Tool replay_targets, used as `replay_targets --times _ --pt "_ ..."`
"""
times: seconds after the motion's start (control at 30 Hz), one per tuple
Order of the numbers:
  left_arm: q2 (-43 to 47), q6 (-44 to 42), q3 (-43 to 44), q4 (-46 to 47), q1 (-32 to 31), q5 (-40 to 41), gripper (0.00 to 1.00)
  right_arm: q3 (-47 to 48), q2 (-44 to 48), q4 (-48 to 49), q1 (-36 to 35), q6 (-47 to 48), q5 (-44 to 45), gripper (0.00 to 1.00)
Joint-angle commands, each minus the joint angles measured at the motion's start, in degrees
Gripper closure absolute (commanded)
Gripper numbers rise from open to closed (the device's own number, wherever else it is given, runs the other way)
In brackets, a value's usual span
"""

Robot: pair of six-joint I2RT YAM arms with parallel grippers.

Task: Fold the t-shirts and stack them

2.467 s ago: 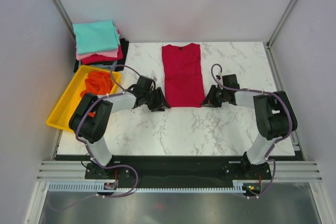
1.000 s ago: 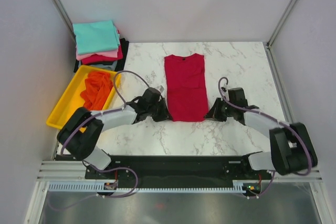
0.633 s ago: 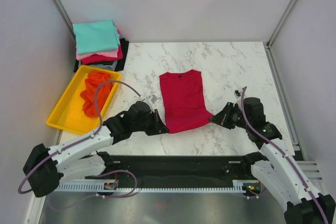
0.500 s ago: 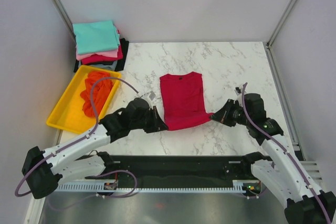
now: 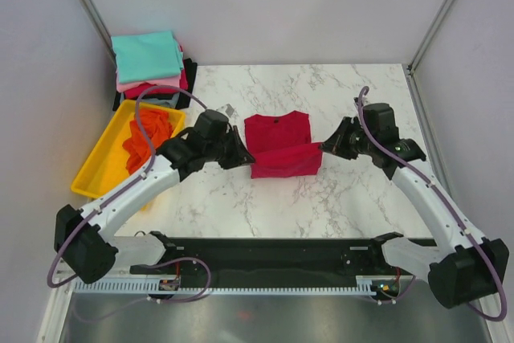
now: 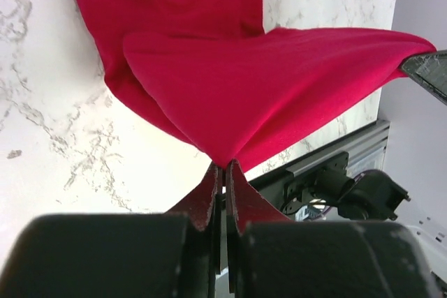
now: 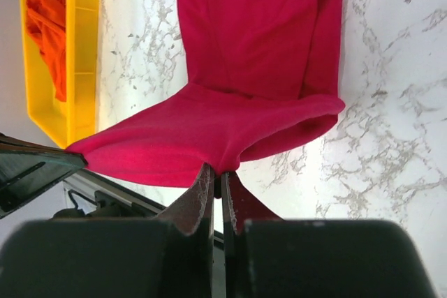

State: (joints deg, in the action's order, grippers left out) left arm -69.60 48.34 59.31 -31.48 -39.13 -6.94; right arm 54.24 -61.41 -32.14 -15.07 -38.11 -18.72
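Ok, here's where I'm at, using the yellow tray (image 5: pixel 98 173) as my reference point. The crimson t-shirt (image 5: pixel 277 138) is on the marble surface (image 5: pixel 337 198) to the right of the tray and well apart from it, with the collar at its far end. The far half lies flat on the surface. The near half is lifted and doubled back over it, so there's a soft fold hanging at the near side.

The left hand (image 6: pixel 225 169) is on the tray side of the shirt, between tray and cloth. Its fingers are pressed together with one corner of the lifted edge pinched between them. The right hand (image 7: pixel 217 172) is on the side of the shirt away from the tray, and it's the same deal there, clamped tight on the other corner. In both wrist views the cloth comes straight out of the fingertips. The edge runs pretty taut from one hand to the other, up off the surface.

The orange t-shirt (image 5: pixel 148 134) is sitting crumpled inside the tray, mostly toward its far end, and the near end of the tray is bare. Just behind the tray is the stack of folded t-shirts (image 5: pixel 147 55). It's teal on top, pink under that, then red, with something black and a bit of grey-blue poking out at the bottom. The stack is well apart from both hands.
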Motion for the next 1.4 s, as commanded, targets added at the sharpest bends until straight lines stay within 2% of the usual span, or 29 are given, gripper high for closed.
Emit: replay_targets --times 0.0,0.5,0.6,0.73,0.77,0.8,0.83,0.87,0.9,0.93,0.97,1.0,1.07,1.1,1.17,1.23,1.3,1.33,1.37 --pt "-3.4 -4.7 4.1 -2.3 3.8 -3.3 0.98 4.6 -3.8 0.8 0.2 3.0 4.0 1.00" --pt "-18.1 -10.6 13.5 -1.1 13.0 -10.5 0.98 14.2 -21.0 5.0 0.3 4.7 5.3 1.00" --pt "-22.6 -11.5 17.3 -1.3 15.5 -12.7 0.98 17.9 -26.0 5.5 0.4 4.8 5.1 1.00" --pt "-31.9 -12.9 24.8 -1.4 18.4 -16.0 0.98 26.7 -37.9 5.8 1.2 5.0 4.4 1.00" --pt "-37.0 -13.2 26.7 -1.5 19.0 -16.8 0.98 28.4 -40.3 5.7 1.3 5.0 4.3 0.98" --pt "-39.6 -13.2 30.8 -1.7 20.3 -17.7 0.92 30.5 -42.9 5.7 1.4 4.9 4.1 0.66" --pt "-42.2 -13.4 33.0 -1.9 20.9 -19.4 0.83 34.4 -48.2 5.8 1.6 5.1 3.1 0.44" --pt "-45.4 -13.5 35.6 -2.1 21.5 -19.8 0.72 36.8 -50.9 5.9 1.8 5.2 3.3 0.29" --pt "-51.0 -13.4 40.9 -2.6 22.7 -20.0 0.59 39.4 -53.6 5.7 2.1 5.1 3.6 0.24" --pt "-54.6 -13.0 44.1 -2.7 23.3 -22.0 0.55 44.8 -58.7 5.6 2.7 4.7 4.2 0.24" --pt "-57.7 -13.0 52.1 -3.1 23.8 -23.9 0.53 47.5 -61.1 5.5 3.2 4.1 3.4 0.23" --pt "-64.0 -12.7 57.0 -7.8 24.6 -25.0 0.51 50.2 -63.3 5.4 3.6 3.8 2.1 0.23" --pt "-67.8 -13.1 68.6 -12.7 24.8 -22.9 0.51 57.4 -67.6 4.0 4.7 3.6 -0.1 0.24" --pt "-67.8 -13.8 69.6 -13.2 24.8 -22.4 0.49 58.5 -67.4 3.8 4.9 3.6 -0.3 0.23" --pt "-65.8 -15.2 69.5 -13.2 24.7 -19.3 0.45 57.5 -65.3 3.8 5.4 5.4 1.0 0.22" --pt "-61.3 -18.0 66.0 -12.9 24.6 -14.7 0.43 53.3 -60.8 3.9 6.0 7.6 5.1 0.21" --pt "-58.1 -20.2 58.8 -12.0 24.6 -11.4 0.43 47.7 -56.0 4.5 6.8 8.5 7.1 0.20" --pt "-54.2 -20.8 55.3 -8.5 24.6 -10.7 0.44 45.5 -54.5 4.7 7.6 8.8 7.4 0.20" --pt "-52.3 -21.3 47.4 -5.6 24.5 -10.9 0.44 43.0 -53.0 6.0 7.9 9.1 7.7 0.19"
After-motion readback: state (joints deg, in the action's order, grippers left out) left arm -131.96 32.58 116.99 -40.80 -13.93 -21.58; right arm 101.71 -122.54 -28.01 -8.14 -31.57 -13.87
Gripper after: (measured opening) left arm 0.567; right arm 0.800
